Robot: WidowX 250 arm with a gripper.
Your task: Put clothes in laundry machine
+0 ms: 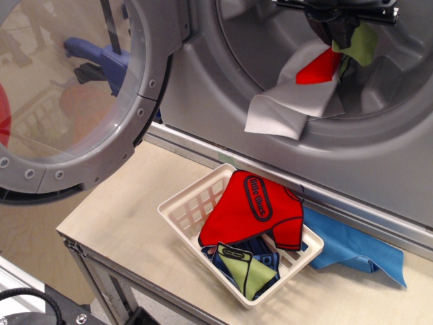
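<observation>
My gripper is at the top of the view, inside the opening of the grey laundry machine. It is shut on a lime-green and red garment that hangs below it over the drum. A grey cloth drapes over the drum's lower lip. A red garment with a blue oval logo lies on top of the white lattice basket. A lime-green piece with black trim and a dark blue item lie under it.
The round clear-windowed door stands open at the left. A blue cloth lies on the wooden table to the right of the basket. The table's front edge and metal frame are at the bottom left.
</observation>
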